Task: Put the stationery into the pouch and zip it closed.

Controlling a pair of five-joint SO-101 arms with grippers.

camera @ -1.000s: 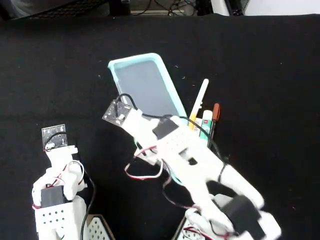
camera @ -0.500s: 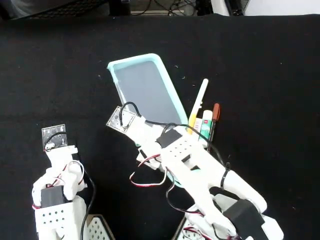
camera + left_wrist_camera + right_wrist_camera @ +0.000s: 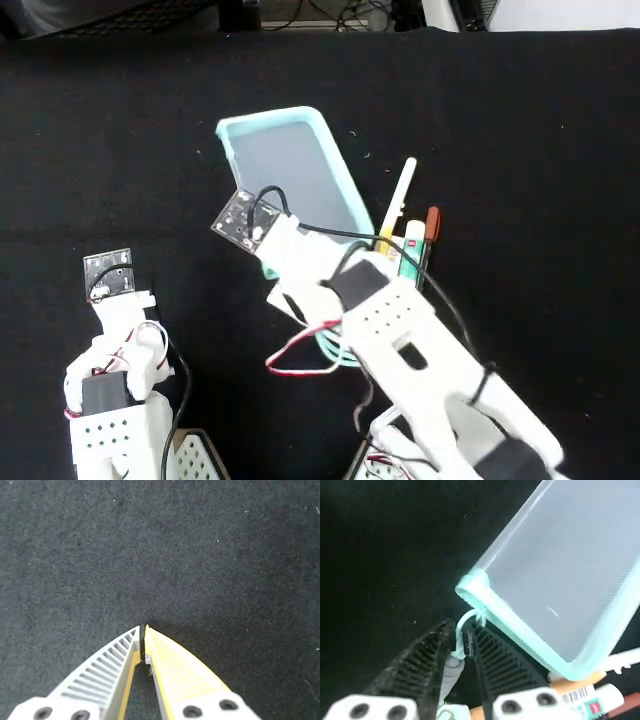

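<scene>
The pouch (image 3: 285,170), translucent with a teal rim, lies flat on the black table. My right gripper (image 3: 462,630) sits at the pouch's (image 3: 570,580) near corner, shut on the teal zipper pull loop (image 3: 460,625). The right arm (image 3: 330,275) covers the pouch's near end in the high view. Several pens (image 3: 410,232) lie just right of the pouch: a white-and-yellow one, a green-and-white one and a reddish-brown one. Their ends (image 3: 600,697) also appear past the pouch's rim. My left gripper (image 3: 143,628) is shut and empty over bare cloth, with its arm (image 3: 110,350) at the near left.
Black cloth covers the whole table (image 3: 520,130). Loose red and white wires (image 3: 300,350) hang beside the right arm. Cables (image 3: 330,15) lie beyond the far edge.
The right arm dipped toward the near side, then swung back toward the pouch, its forearm now higher and farther right. Pouch, pens and left arm stay put.
</scene>
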